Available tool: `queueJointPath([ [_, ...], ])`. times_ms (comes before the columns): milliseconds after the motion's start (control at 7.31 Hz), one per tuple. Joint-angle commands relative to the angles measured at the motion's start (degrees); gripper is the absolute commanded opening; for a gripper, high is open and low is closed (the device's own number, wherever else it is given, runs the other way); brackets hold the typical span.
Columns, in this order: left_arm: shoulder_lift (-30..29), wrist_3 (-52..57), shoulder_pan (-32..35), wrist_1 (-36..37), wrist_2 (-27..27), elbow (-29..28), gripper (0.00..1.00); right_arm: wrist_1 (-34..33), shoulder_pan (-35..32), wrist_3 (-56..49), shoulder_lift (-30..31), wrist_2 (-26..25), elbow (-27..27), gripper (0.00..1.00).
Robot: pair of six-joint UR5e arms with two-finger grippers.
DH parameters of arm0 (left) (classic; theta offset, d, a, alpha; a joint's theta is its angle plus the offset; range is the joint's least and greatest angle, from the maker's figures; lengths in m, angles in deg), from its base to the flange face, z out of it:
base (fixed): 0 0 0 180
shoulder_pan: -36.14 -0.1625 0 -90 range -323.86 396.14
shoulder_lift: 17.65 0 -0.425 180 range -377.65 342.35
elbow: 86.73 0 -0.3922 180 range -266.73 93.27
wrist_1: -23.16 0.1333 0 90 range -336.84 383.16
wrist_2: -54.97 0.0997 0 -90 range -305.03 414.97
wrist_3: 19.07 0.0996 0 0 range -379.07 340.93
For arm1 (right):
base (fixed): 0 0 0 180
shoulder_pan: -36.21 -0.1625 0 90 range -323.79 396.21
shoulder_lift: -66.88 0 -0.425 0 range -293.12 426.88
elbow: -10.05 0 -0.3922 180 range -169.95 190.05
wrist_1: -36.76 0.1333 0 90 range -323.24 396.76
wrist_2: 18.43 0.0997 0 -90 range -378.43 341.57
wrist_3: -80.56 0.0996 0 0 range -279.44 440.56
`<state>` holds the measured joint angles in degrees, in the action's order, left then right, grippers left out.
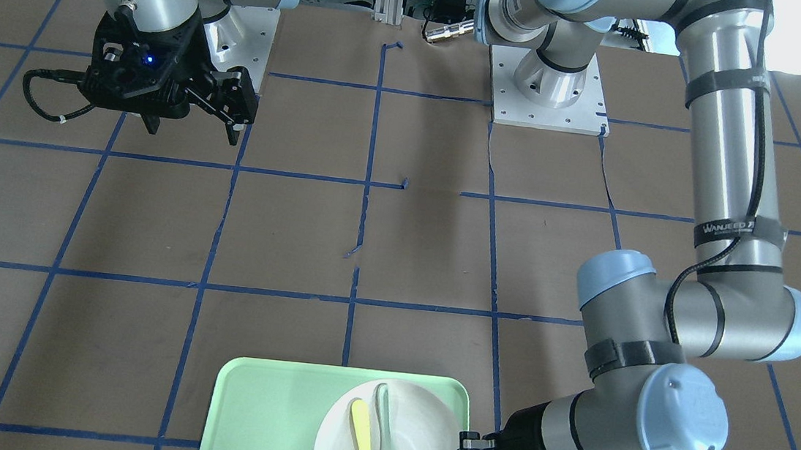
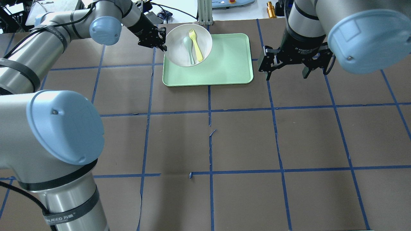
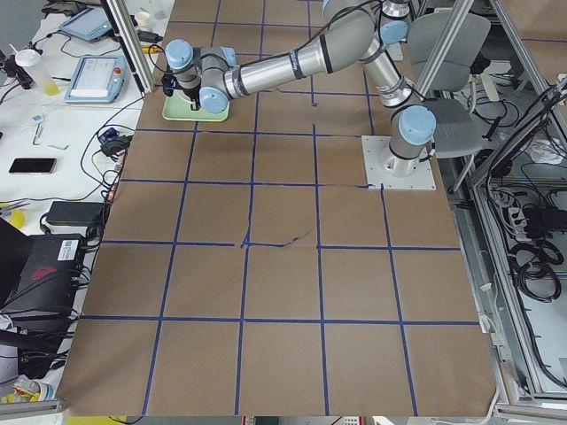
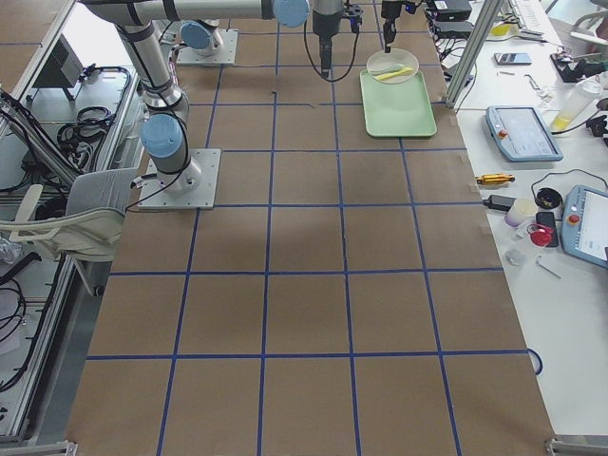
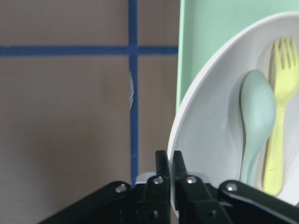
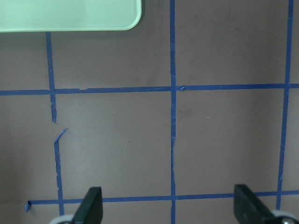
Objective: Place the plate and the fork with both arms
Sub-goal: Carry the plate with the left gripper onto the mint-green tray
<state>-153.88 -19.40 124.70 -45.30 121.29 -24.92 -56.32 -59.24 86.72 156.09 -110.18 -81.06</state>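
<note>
Fork (image 2: 196,45) in plate (image 2: 175,46), tines away from robot (image 1: 549,92)

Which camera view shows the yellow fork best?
The overhead exterior view: the whole fork lies in the plate beside the spoon. The left wrist view shows it large, at the frame's edge. The front-facing view cuts off its tines; the right side view shows it tiny; the others miss it.

The brown table (image 1: 427,257), gridded with blue tape, carries 3 things directly. Seen from across the table, a mint-green tray (image 1: 264,418) lies flat at 6 o'clock, and 2 pale metal base plates sit at 11 o'clock (image 1: 242,41) and 1 o'clock (image 1: 547,110).
</note>
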Motion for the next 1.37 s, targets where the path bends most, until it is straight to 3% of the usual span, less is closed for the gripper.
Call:
queueJointPath([
  [0,-4.8,-0.4,2.8,0.1,-0.1,-4.4,0.0,0.0,0.0,0.0,0.0,0.0,0.0,1.0],
  [547,-7.0,-2.4,3.8,0.8,0.7,-4.3,0.0,0.0,0.0,0.0,0.0,-0.1,0.0,1.0],
  [684,-6.8,-4.2,3.8,3.1,-0.2,-3.1,0.57,0.0,0.0,0.0,0.0,-0.1,0.0,1.0],
  [821,-5.6,-5.6,3.8,7.9,-0.1,-0.1,0.97,-0.1,0.0,0.0,0.0,-0.1,0.0,1.0],
  [957,-4.0,-5.3,3.7,12.7,0.1,3.8,1.0,-0.1,0.0,0.0,0.0,-0.1,0.0,1.0],
  [1094,-0.6,-5.1,3.1,12.8,0.7,6.8,1.0,-0.1,0.0,0.0,-0.1,-0.1,0.0,1.0],
  [1231,3.6,-5.0,1.5,7.6,3.8,8.2,1.0,-0.1,0.0,0.0,-0.1,-0.1,0.0,1.0],
])
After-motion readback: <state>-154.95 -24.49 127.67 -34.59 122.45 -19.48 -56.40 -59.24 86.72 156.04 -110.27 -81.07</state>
